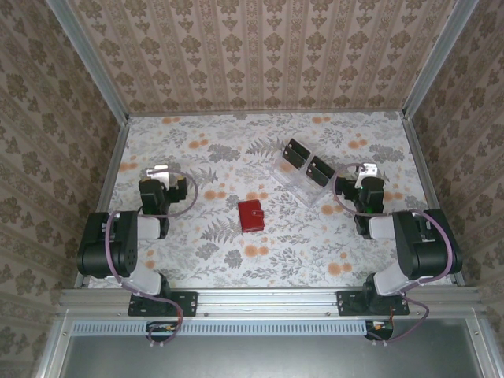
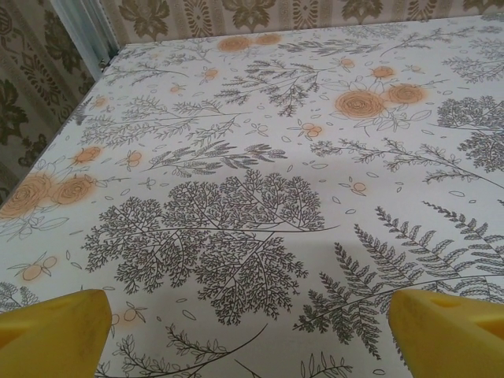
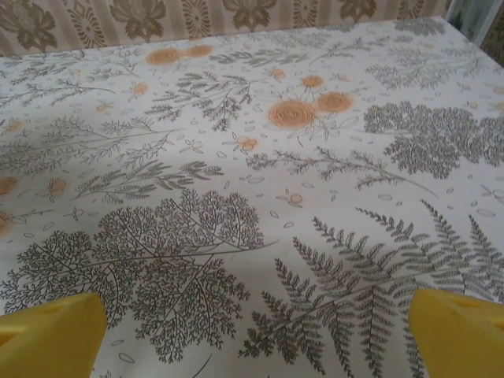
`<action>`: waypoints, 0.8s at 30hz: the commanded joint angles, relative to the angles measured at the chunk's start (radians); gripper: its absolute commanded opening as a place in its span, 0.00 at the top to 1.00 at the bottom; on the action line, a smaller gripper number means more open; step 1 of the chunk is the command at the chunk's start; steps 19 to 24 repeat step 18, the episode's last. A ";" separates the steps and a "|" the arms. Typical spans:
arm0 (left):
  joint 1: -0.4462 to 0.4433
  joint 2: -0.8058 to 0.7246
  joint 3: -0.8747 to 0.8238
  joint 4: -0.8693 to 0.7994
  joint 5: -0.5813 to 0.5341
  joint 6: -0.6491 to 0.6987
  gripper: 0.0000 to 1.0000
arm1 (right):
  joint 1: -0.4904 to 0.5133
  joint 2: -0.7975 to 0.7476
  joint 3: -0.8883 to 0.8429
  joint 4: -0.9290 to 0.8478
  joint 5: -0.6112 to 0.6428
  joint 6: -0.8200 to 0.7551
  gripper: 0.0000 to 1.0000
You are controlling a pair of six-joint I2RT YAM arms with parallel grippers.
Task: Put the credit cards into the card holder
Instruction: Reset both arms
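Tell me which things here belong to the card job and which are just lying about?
For the job:
- credit cards, black, standing in the clear tray
- card holder, red, lying mid-table

Just lying about:
- the clear tray itself, though it holds the cards
- flowered table cover

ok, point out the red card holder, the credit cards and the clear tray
red card holder [image 1: 252, 216]: top view, middle of its red face.
credit cards [image 1: 296, 153]: top view, face of the farther black card.
clear tray [image 1: 302, 187]: top view, its bare near edge.
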 commanded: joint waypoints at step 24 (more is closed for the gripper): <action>0.010 0.001 0.024 -0.008 0.032 0.026 0.00 | 0.019 0.001 0.024 0.014 0.009 -0.029 0.00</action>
